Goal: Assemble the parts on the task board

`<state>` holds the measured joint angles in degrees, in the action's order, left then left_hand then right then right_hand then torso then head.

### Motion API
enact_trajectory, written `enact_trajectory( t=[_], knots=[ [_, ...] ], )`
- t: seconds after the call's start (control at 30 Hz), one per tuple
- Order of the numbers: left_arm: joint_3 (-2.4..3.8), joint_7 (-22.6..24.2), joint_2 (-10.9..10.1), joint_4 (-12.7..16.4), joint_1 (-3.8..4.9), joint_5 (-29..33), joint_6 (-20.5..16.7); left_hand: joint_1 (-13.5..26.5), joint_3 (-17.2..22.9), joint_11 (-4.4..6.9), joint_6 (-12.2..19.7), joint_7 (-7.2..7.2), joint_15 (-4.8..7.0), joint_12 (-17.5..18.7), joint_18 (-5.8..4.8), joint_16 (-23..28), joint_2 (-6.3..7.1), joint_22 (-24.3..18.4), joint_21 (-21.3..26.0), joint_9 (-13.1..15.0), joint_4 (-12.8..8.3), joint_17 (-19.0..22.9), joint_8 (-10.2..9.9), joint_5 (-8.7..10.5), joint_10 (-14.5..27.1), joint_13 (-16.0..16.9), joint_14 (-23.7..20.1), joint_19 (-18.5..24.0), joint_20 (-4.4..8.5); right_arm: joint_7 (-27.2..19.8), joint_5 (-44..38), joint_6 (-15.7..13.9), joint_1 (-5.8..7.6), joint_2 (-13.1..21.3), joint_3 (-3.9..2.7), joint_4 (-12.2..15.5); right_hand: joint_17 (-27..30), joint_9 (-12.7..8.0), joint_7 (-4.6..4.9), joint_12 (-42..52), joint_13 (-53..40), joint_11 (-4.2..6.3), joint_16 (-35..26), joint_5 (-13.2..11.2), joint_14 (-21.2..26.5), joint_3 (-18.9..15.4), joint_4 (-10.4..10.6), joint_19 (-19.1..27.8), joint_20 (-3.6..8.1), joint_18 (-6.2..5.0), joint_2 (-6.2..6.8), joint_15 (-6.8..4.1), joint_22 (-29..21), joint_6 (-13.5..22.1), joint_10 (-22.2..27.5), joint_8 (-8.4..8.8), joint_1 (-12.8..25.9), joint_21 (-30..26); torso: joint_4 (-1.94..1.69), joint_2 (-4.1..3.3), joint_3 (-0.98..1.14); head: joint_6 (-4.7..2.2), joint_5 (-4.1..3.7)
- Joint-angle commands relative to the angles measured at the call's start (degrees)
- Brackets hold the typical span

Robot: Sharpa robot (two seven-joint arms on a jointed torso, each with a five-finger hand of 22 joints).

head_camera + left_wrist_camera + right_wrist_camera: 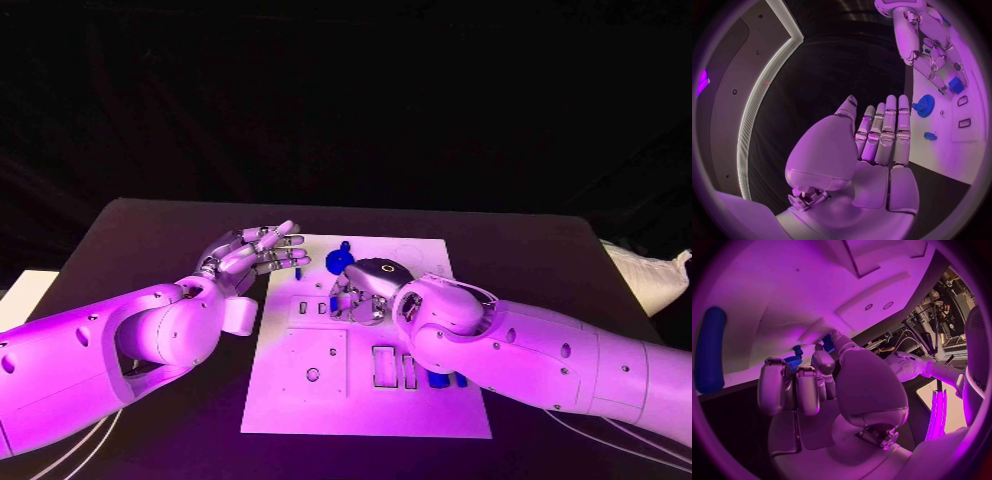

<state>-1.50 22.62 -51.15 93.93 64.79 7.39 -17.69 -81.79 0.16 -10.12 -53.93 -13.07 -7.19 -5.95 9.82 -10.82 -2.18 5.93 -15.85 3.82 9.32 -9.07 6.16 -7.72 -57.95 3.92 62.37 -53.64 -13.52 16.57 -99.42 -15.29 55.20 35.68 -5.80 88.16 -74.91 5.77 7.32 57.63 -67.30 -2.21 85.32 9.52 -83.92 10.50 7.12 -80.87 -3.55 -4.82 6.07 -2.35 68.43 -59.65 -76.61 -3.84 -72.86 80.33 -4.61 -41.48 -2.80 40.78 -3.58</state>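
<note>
On the white task board (289,400), mid-counter, the right hand (361,295) curls down over a small blue part (794,359); whether it grips it I cannot tell. The left hand (257,255) hovers at the board's edge, fingers straight, holding nothing. A blue gear (339,261) lies just beyond. The parts look light, stiff and slick, best pinched by their sides. The black counter (159,230) sits in a dark room.

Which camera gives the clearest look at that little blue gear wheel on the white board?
The left wrist view: the blue gear sits unobstructed on the task board, teeth visible. In the head view the gear is small, beside the right hand. In the right wrist view, a blue toothed piece peeks behind the fingers; possibly the same gear.
</note>
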Motion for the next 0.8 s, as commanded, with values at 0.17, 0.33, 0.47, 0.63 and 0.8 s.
enact_trajectory(
  t=[0.17, 0.33, 0.47, 0.63, 0.8],
  knots=[
    [0.03, 0.1, 0.2, 0.1, 0.02, 0.1, 1.3, -0.4, 0.1, -0.18, 0.0, -0.46, -0.10, 0.3, 0.65, 0.4, 0.09, 0.0, 0.1, -0.1, -0.3, 0.0, -0.3, 0.19, -0.2, -0.1, 0.3, -0.4, 0.03, 0.0, -0.2, -4.7, -0.44, 0.3, 0.16, 0.5, -6.5, -0.4, 0.23, -0.2, 0.1, -0.31, -0.2, 0.1, -4.3, -1.4, 0.9, 0.0, -0.58, 0.64, 1.60, 0.56, -0.1, 1.5, 0.5, 0.18, 0.5, -0.4, -0.01, 0.00, 0.05, 0.00, 0.04],
    [0.03, -0.6, 0.3, -0.2, 0.02, -0.2, 1.5, -0.5, 0.2, -0.01, -0.2, -0.13, -0.05, 0.3, 0.68, 0.5, -0.10, -0.2, 0.3, 0.0, -0.5, -0.1, -0.3, 0.17, -0.5, 0.0, 0.4, -0.5, 0.05, -4.2, 1.9, -8.7, -0.81, 1.3, 0.03, 2.0, -6.7, -1.0, 0.86, 0.4, -0.1, -0.95, -0.1, 0.5, -4.3, -6.1, 4.3, 0.0, -1.07, 0.66, 3.03, 1.04, -0.1, 4.0, 0.5, 0.12, 1.5, -0.5, 0.03, -0.01, 0.12, -0.02, 0.20],
    [0.03, -4.4, 0.2, -0.8, 0.03, -4.1, 3.1, 0.3, 0.0, 1.16, -1.6, 1.18, 1.11, -0.1, 0.82, -0.3, -0.16, 0.0, -0.4, 0.0, -0.8, -1.2, -0.2, 0.18, -2.9, 0.1, 3.2, -2.8, 0.97, -11.1, 6.0, -9.0, -0.90, 2.9, -0.76, 4.0, -7.2, -1.3, 1.38, 2.2, -1.3, -1.45, 0.0, 0.0, -4.4, -12.5, 8.8, 0.0, -1.51, 0.63, 2.44, 1.58, 0.0, 5.4, 0.5, -0.11, -0.6, -0.4, 0.10, 0.05, 0.19, -0.02, 0.52],
    [0.03, -9.0, 0.1, -1.3, 0.04, -9.3, 4.0, 1.2, -0.4, 3.18, -4.2, 2.55, 4.21, -1.1, 0.70, -5.6, 0.26, 1.8, -4.7, 0.2, -0.7, -5.0, 0.1, 0.21, -7.7, 0.6, 13.7, -10.5, 4.15, -16.5, 9.9, -9.6, -0.59, 5.6, -1.87, 6.5, -7.0, -1.3, 1.47, 2.0, -1.1, -1.53, -0.1, 0.1, -4.3, -13.5, 9.4, 0.1, -1.61, 0.61, 2.08, 1.62, -0.2, 5.6, 0.9, -0.10, -1.7, -0.6, 0.39, 0.22, 0.21, -0.05, 0.93],
    [0.06, -17.4, 0.0, -1.8, 0.38, -17.4, 4.9, 1.4, 0.6, 6.94, -6.0, 4.81, 8.45, -4.6, 0.39, -38.5, 0.44, 7.4, -15.3, 0.2, 0.0, -33.6, -0.2, 0.09, -17.2, 3.0, 24.5, -22.2, 8.89, -19.8, 17.6, -9.0, 1.58, 10.1, -2.53, 8.7, -6.5, -1.2, 1.40, 1.2, -0.5, -1.49, -0.4, 0.2, -4.2, -13.5, 9.2, 0.3, -1.63, 0.54, 0.95, 1.61, -0.5, 5.3, 1.6, -0.32, -3.2, -0.8, 0.48, 0.74, 0.63, -0.18, 1.32]
  ],
)
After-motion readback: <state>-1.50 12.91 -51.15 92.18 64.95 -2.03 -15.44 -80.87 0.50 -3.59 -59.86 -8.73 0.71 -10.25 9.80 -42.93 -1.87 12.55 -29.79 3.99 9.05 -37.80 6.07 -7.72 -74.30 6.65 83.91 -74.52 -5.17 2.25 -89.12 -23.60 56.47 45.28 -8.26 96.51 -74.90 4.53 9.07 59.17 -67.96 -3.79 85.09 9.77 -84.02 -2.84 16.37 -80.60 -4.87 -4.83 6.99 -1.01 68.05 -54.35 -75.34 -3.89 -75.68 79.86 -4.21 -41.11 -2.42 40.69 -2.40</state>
